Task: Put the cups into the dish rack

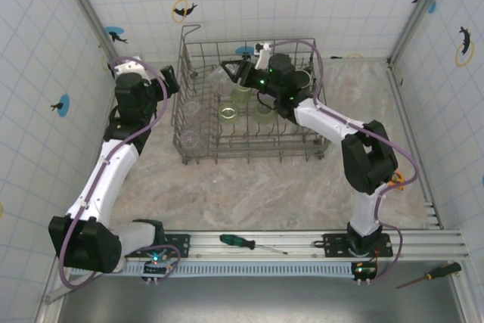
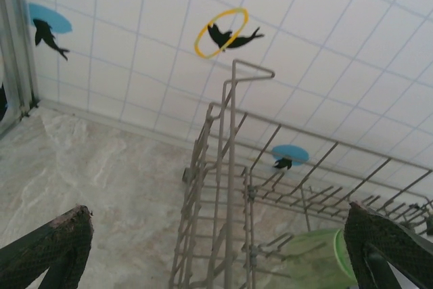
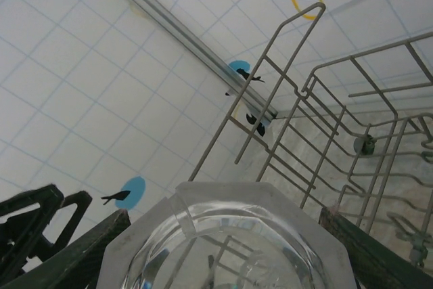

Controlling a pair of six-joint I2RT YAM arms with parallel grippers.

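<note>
From overhead, one large grey wire dish rack (image 1: pixel 227 155) with rows of upright tines is seen standing on the marbled table (image 1: pixel 265 194), towards the far wall. Two arms are counted. The left gripper (image 1: pixel 172 81) is held just outside the rack's left wall. The right gripper (image 1: pixel 232 71) is poised above the rack's far-left part, with one clear faceted tumbler (image 1: pixel 221 81) carried in it. Inside the rack, three translucent green tumblers (image 1: pixel 228 113) can be made out, and two plain clear tumblers are seen along the left side, towards the front. Cups behind the right arm cannot be counted with certainty. Two screwdrivers are laid near the arm bases: one green-handled screwdriver (image 1: pixel 240 241) on the rail and one yellow-and-black screwdriver (image 1: pixel 435 271) at the right.

In the left wrist view, the left gripper (image 2: pixel 220 213) is spread as wide as it goes, and nothing is held between its two fingers (image 2: pixel 57 248). A corner of the dish rack (image 2: pixel 230 167) is seen just ahead, with one green tumbler (image 2: pixel 308 262) inside it.

In the right wrist view, the right gripper (image 3: pixel 224 218) is closed partway, and the clear faceted tumbler (image 3: pixel 223 252) is clamped between its two fingers (image 3: pixel 74 252). The tumbler is held at the rim wires of the dish rack (image 3: pixel 298 109).
</note>
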